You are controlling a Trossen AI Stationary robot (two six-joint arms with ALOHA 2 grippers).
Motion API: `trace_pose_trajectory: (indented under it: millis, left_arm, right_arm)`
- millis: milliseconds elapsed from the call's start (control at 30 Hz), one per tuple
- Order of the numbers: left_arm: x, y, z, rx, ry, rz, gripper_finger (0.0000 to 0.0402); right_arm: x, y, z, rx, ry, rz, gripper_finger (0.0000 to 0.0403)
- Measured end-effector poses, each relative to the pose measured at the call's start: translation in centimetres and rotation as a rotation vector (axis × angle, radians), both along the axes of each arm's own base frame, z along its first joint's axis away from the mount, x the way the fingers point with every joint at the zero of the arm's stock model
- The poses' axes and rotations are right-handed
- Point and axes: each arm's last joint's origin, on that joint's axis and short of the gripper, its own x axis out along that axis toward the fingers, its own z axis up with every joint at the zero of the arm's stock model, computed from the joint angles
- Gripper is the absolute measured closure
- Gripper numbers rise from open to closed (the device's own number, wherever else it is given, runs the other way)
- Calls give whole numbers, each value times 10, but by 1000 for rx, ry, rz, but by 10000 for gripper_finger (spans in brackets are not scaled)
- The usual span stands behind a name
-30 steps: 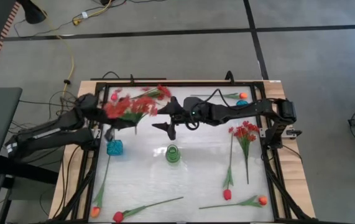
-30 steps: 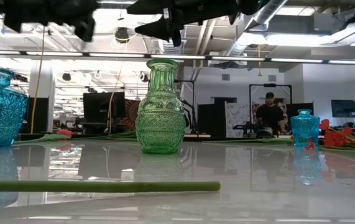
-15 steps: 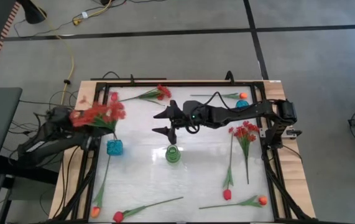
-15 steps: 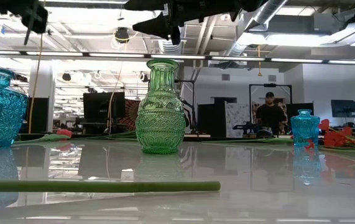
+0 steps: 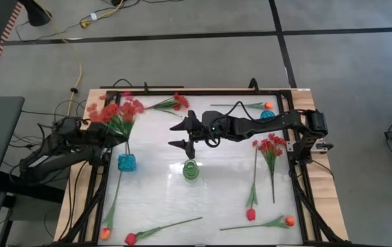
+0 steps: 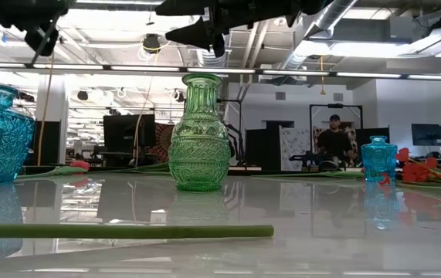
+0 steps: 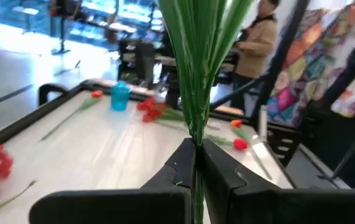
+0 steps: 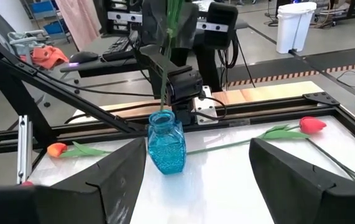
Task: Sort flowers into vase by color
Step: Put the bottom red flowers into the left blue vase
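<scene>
A bushy red spray (image 5: 117,112) is held up over the left side of the table (image 5: 154,195). Its green stems (image 7: 197,68) point down toward a blue vase (image 5: 126,162) that stands just below. The left pincer (image 7: 196,163) is pinched tight on the stems. In the right wrist view the stem end hangs right at the mouth of the blue vase, but it is hard to tell if it is inside.

A green vase (image 5: 191,170) stands near the middle of the table. The right pincer (image 5: 184,134) hangs above it, a bit to the far side. Its fingers are spread wide and hold nothing.

More flowers lie flat on the table. Another red spray (image 5: 272,146) lies on the right side. A third red spray (image 5: 176,102) lies at the far edge. A red tulip (image 5: 250,213) lies on the near right, with an orange tulip (image 5: 289,221) beside it. Another red tulip (image 5: 130,239) lies at the near edge, and an orange tulip (image 5: 104,234) sits at the near left corner. A small blue vase (image 5: 268,114) stands at the far right.

In the low view a green stem (image 6: 123,230) lies across the near part of the table. A person (image 6: 334,145) sits far off in the room behind.
</scene>
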Motion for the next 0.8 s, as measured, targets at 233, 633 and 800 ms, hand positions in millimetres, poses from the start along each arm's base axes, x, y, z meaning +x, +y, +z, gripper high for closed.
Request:
trace_pose_trajectory:
  millis: [233, 633, 800]
  left_arm:
    - [1, 0, -4, -83, 30, -9, 401]
    - [20, 3, -18, -97, -83, -97, 401]
    - [25, -4, -13, -85, -223, -165, 401]
  right_arm:
    - [-1, 0, -3, -12, 31, 3, 92]
    - [-1, 0, -3, -35, 31, 7, 92]
    - [-1, -4, -3, -37, 32, -2, 92]
